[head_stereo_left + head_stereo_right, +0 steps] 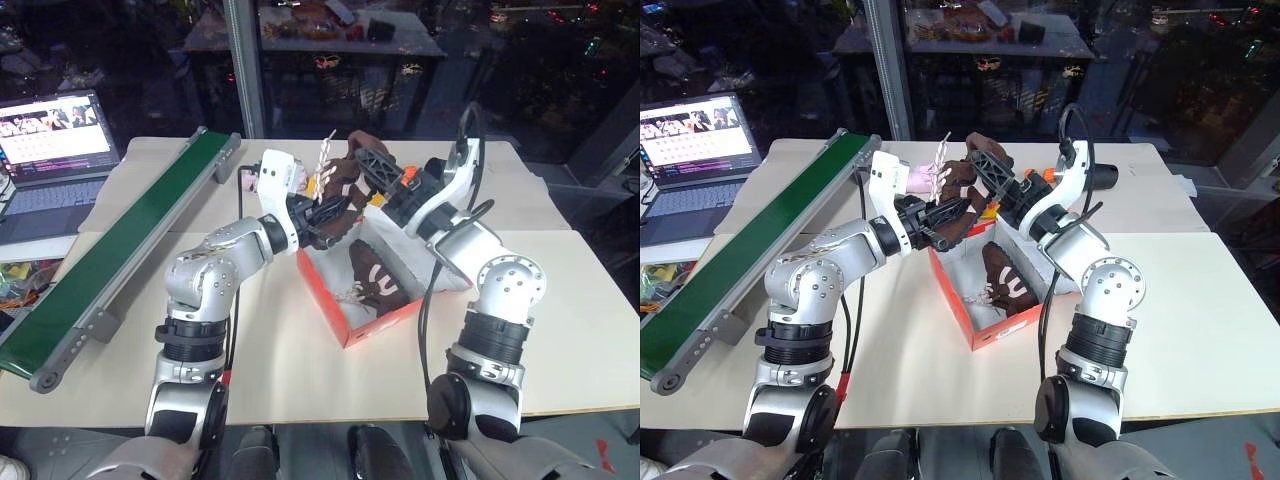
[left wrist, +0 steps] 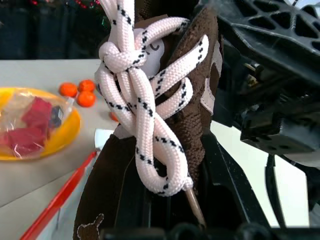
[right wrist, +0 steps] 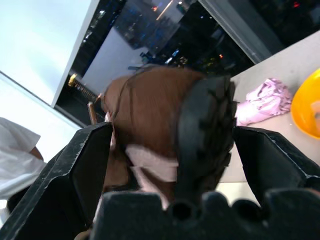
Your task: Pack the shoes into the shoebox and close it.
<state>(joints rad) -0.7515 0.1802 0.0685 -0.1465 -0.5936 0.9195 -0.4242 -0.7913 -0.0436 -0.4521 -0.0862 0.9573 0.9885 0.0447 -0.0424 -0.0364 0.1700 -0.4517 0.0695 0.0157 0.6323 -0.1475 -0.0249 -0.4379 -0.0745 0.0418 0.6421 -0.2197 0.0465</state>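
A red-orange shoebox [image 1: 331, 301], white inside, stands open in the middle of the table. One dark brown shoe [image 1: 378, 276] with pale laces lies inside it. The other shoe [image 1: 958, 203] hangs just above the box's far left corner, and my left gripper [image 1: 323, 214] is shut on it; its knotted laces [image 2: 145, 115] fill the left wrist view. My right gripper [image 1: 985, 182] reaches in from the right, open wide. Its black fingers [image 3: 85, 165] straddle the held shoe [image 3: 150, 115], sole toward one finger.
A long green conveyor [image 1: 130, 245] runs along the table's left side, with a laptop [image 1: 50, 140] beyond it. Behind the box lie a pink plush lump [image 3: 262, 102], a yellow plate [image 2: 67, 137] holding wrapped red pieces, and small orange balls [image 2: 80, 92].
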